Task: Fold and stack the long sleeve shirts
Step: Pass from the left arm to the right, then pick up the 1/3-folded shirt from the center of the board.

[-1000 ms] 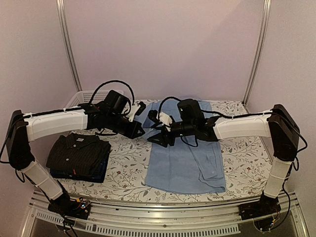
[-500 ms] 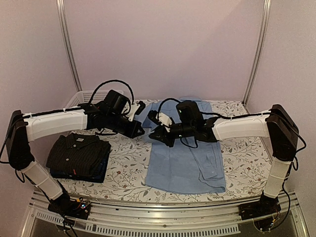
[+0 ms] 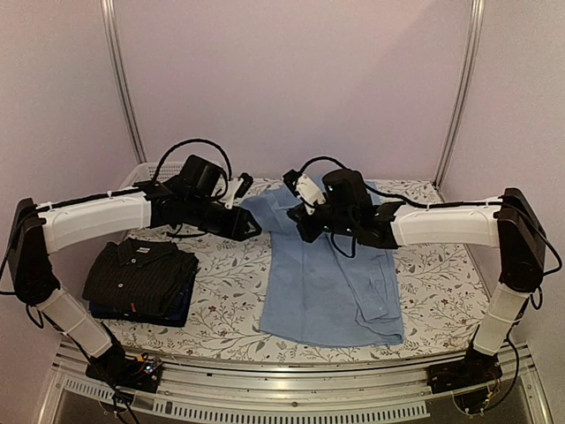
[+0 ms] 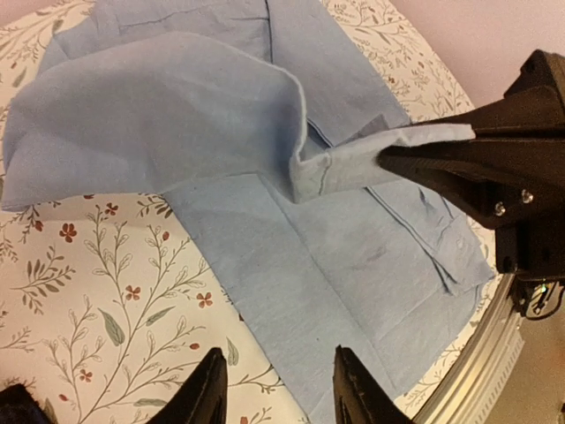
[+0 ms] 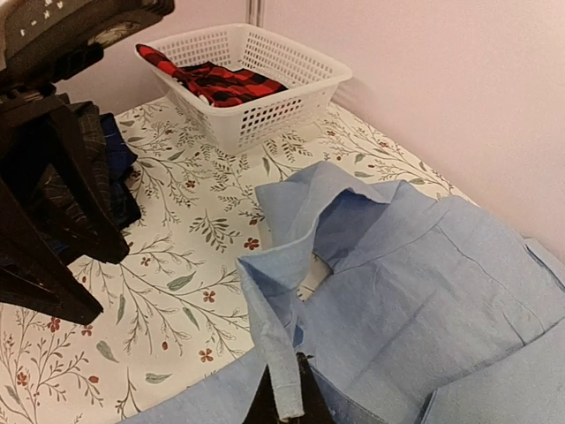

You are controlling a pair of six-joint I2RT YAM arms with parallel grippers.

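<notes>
Two grippers: both above the light blue shirt [image 3: 331,291]
Right gripper [image 5: 284,399]: pinching a raised fold of that shirt
Left gripper [image 4: 278,393]: jaws apart, empty
Black pinstriped shirt [image 3: 137,269]: folded, lying at the left

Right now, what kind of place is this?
Probably a robot test booth for laundry folding: plain wall panels between metal poles, two arms bolted to a rail, and a light blue shirt on a floral tablecloth.

The light blue shirt [image 3: 327,291] is soft matt cloth; basket [image 5: 265,97], white plastic lattice; table cover [image 5: 177,283], printed cloth.
</notes>
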